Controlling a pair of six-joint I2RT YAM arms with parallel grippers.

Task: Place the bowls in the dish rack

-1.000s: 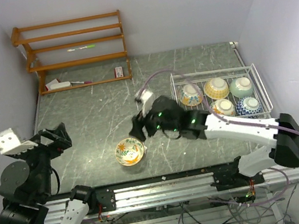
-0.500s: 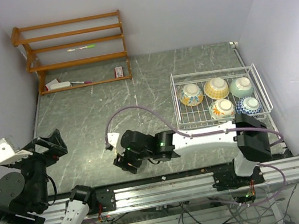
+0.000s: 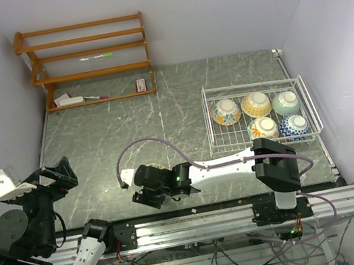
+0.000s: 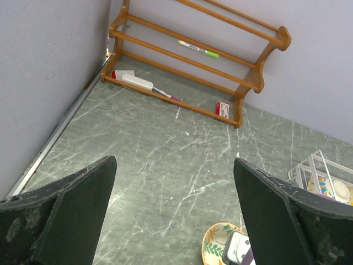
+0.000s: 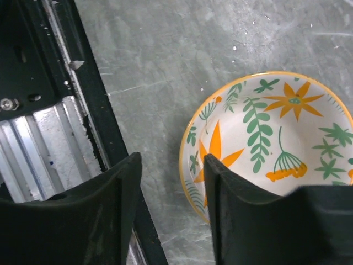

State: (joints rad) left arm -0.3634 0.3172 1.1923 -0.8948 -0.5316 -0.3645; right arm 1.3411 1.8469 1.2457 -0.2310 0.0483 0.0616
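A cream bowl with orange flowers and green leaves (image 5: pixel 270 132) sits on the table near its front edge. My right gripper (image 5: pixel 171 160) is open, low over it. Its fingers stand either side of the bowl's near rim, one inside the bowl and one outside. In the top view the right gripper (image 3: pixel 148 194) hides most of this bowl (image 3: pixel 160 168). The white wire dish rack (image 3: pixel 208 127) at the right holds several bowls, among them a mint green one (image 3: pixel 285 102) and a blue patterned one (image 3: pixel 293 126). My left gripper (image 3: pixel 57 174) is open and empty at the far left.
An orange-brown wooden shelf (image 3: pixel 85 59) stands at the back left with pens and small items. The metal rail (image 5: pixel 38 132) of the arm mount runs just beside the bowl. In the left wrist view (image 4: pixel 175 161) the bowl (image 4: pixel 215 243) and rack corner (image 4: pixel 314 168) show.
My right arm has swung left and down from beside the rack to the bowl by the front edge, and now covers it. My left arm has drawn back toward the left.
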